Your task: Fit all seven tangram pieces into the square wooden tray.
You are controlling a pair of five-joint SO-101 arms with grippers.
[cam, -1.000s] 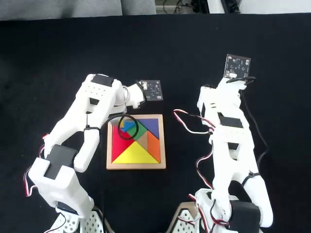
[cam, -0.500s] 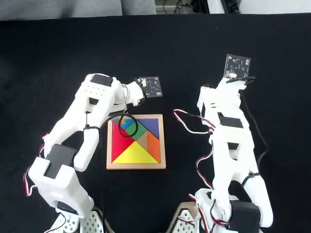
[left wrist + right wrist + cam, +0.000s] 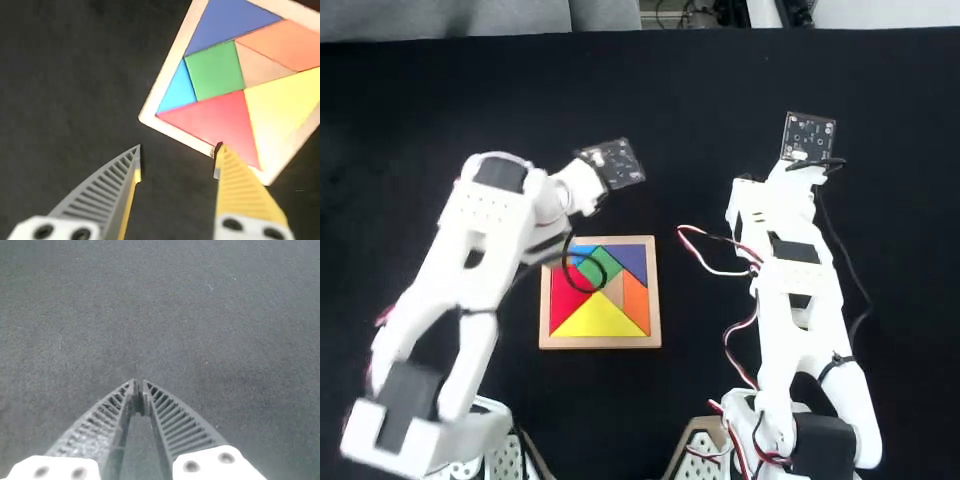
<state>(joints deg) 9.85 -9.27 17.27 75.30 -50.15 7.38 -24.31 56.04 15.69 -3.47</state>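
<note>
Where the task stands: to my eye the closing step, since the square wooden tray at the centre of the high view seems to hold all seven tangram pieces, lying flat.
Pieces: red triangle, yellow triangle, green square, orange piece, dark blue triangle, light blue triangle, tan triangle.
Left side: the left claw is partly open and empty, hanging over the tray corner beside the red triangle.
Right side: the right claw is pinched closed on nothing, above bare worktop.
Next move: probably only a check that no piece rides up on the rim, with a light press if one does.
</note>
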